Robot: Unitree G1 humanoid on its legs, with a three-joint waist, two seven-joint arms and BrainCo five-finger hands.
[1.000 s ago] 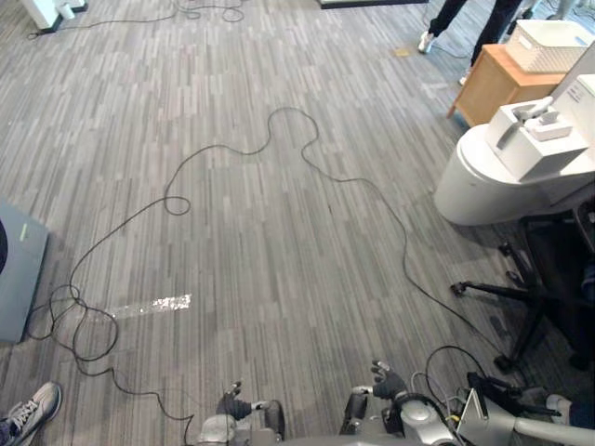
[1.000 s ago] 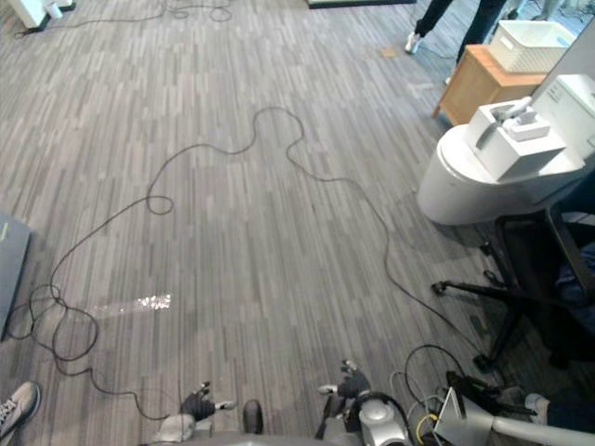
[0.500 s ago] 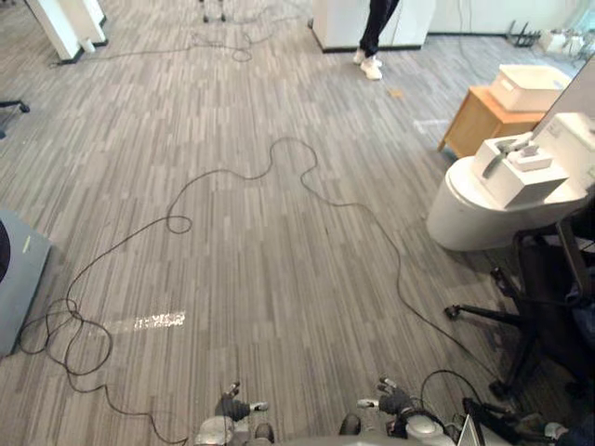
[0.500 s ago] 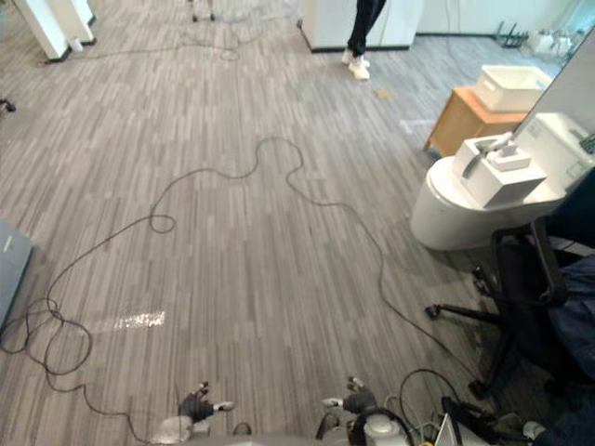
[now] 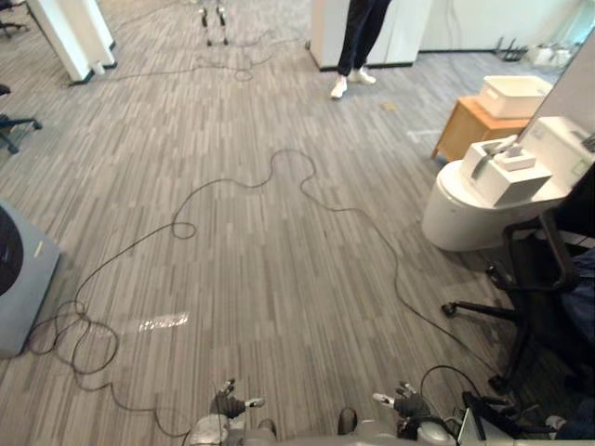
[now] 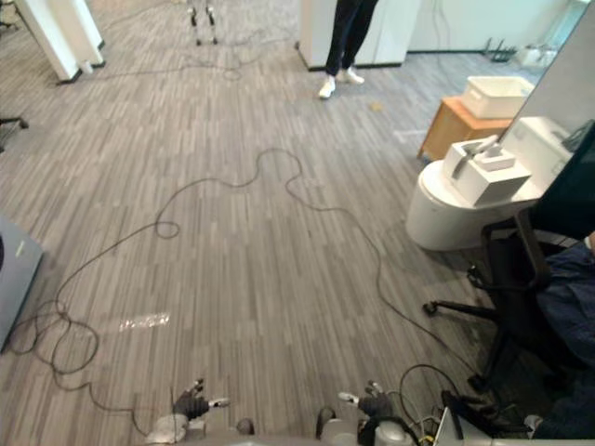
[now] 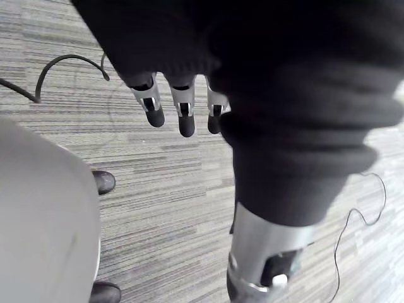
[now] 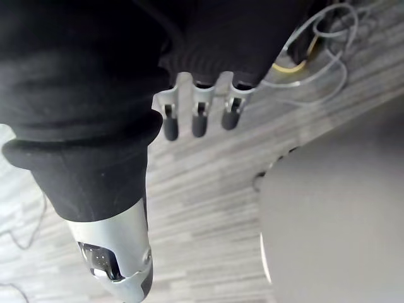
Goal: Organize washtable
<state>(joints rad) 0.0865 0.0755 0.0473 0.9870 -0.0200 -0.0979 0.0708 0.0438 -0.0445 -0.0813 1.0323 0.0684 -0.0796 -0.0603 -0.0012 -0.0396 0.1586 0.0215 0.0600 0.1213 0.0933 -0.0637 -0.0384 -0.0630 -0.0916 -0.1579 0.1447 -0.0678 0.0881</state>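
A white rounded washtable stands on the floor at the right. On it rests a white box with a grey tap-like piece on its near-left corner. My left hand and right hand hang low at the view's near edge, far from the washtable. The left wrist view has the left hand's fingers straight over the carpet, holding nothing. Straight too are the right hand's fingers in the right wrist view, and they hold nothing.
A wooden cabinet with a white basket on top stands behind the washtable. A black office chair is at the near right. A person's legs show far ahead. A grey machine sits at the left.
The whole view has shifted to take in more of the far floor, so the camera moved. The person's legs now stand further left of the cabinet. Both hands still hang low.
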